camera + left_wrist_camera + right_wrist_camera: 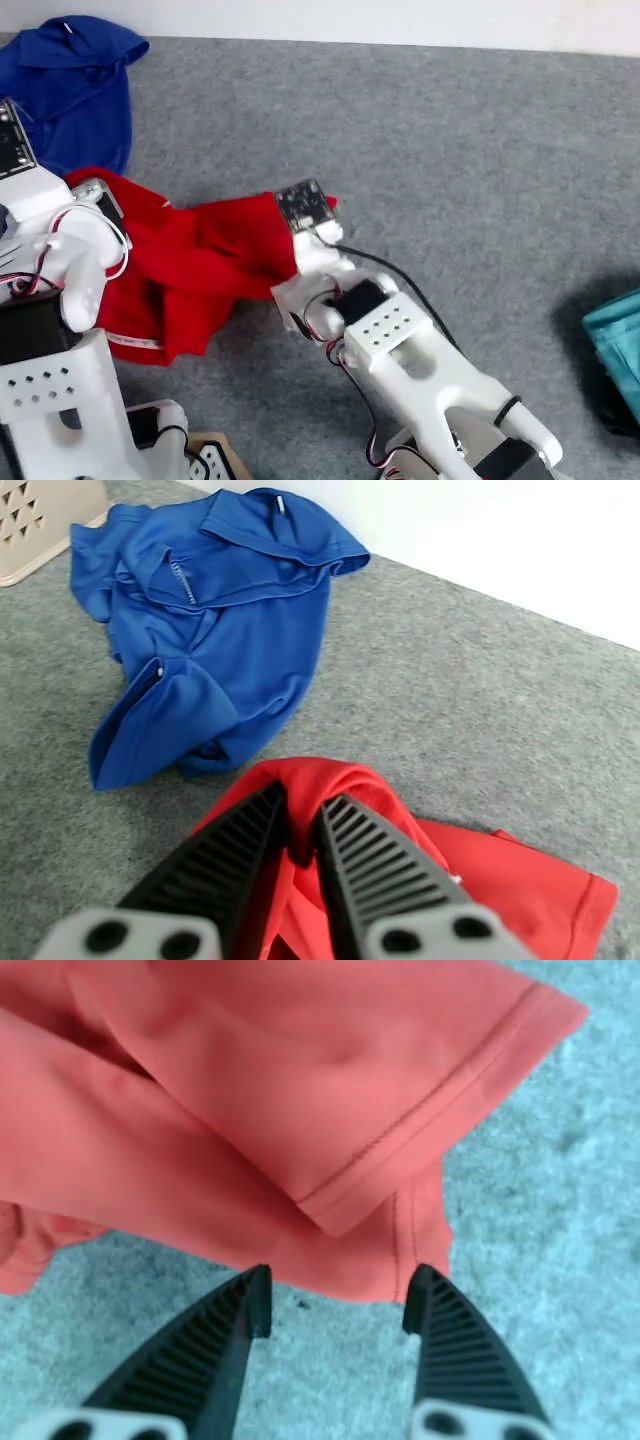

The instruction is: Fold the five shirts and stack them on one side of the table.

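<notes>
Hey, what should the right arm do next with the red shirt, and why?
Probably ease the right gripper forward a little and close on the red shirt. Its jaws stand open with the shirt's edge right at the tips, not yet gripped, while the left gripper is shut on another part of the shirt. A second hold would likely let both arms spread it for folding.

My left gripper [303, 820] has its jaws pinched together on a raised fold of the red shirt [520, 890]. My right gripper [335, 1305] points down at the worktop [560, 1210], jaws spread apart, tips just beside the shirt's hem.
</notes>
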`<action>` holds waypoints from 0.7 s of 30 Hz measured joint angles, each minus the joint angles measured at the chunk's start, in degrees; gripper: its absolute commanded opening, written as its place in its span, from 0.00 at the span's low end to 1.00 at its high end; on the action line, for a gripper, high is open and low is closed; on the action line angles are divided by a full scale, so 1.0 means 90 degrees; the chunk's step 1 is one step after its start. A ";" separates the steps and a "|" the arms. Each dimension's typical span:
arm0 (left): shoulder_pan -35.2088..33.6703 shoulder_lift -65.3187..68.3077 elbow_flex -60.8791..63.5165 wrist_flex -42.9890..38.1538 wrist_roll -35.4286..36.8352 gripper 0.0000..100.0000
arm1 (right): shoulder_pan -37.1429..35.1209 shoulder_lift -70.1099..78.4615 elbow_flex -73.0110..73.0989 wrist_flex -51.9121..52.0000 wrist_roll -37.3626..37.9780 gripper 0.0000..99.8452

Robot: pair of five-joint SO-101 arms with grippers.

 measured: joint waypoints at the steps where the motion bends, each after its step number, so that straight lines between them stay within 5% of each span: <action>1: -0.0029 0.0000 0.0000 0.0000 0.0000 0.01 | -0.0010 -0.0020 0.0068 -0.0147 0.0029 0.17; 21: -0.0029 0.0000 0.0400 0.0000 0.0000 0.01 | 0.0215 0.1895 -0.0723 -0.0938 0.0068 0.15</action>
